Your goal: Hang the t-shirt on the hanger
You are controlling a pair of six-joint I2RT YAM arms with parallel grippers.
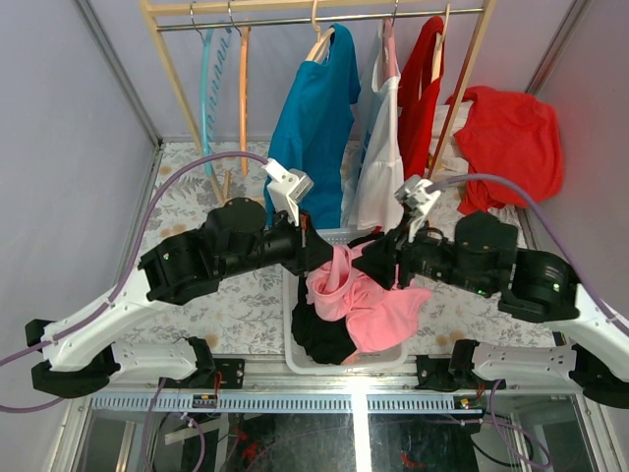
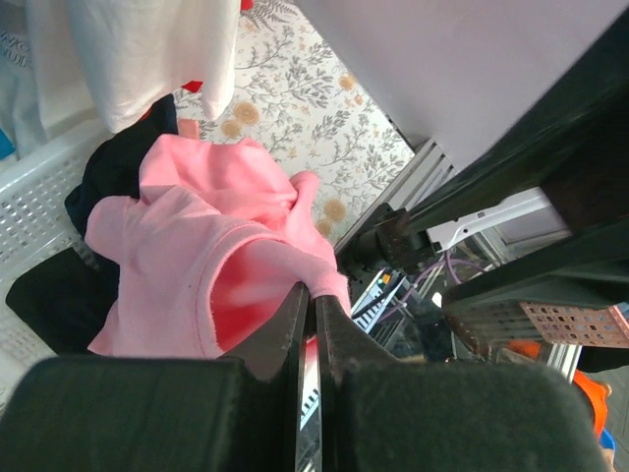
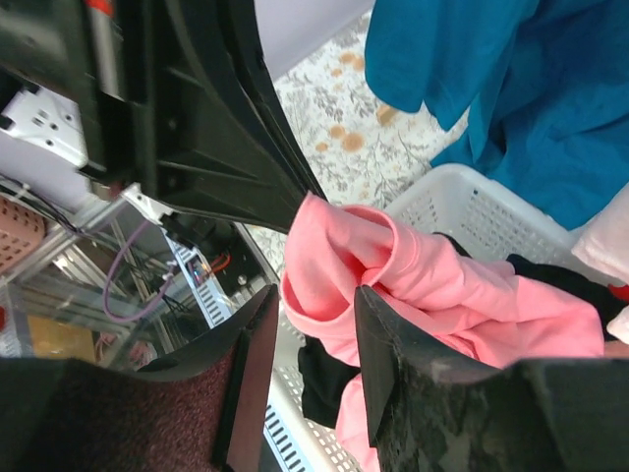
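The pink t-shirt (image 1: 362,300) lies bunched over the white basket (image 1: 291,324), partly lifted. My left gripper (image 1: 320,258) is shut on an edge of the t-shirt; in the left wrist view the gripper (image 2: 315,298) pinches a pink fold (image 2: 197,256). My right gripper (image 1: 381,264) is open right beside it; in the right wrist view the gripper (image 3: 316,293) has a fold of the t-shirt (image 3: 413,280) between its spread fingers. The orange hanger (image 1: 243,88) hangs on the rail at the back left, far from both grippers.
A teal hanger (image 1: 208,88) hangs beside the orange one. A blue shirt (image 1: 314,118), a white garment (image 1: 378,172) and a red garment (image 1: 421,88) hang on the rail. Another red garment (image 1: 506,138) lies at the right. A black garment (image 1: 319,339) is in the basket.
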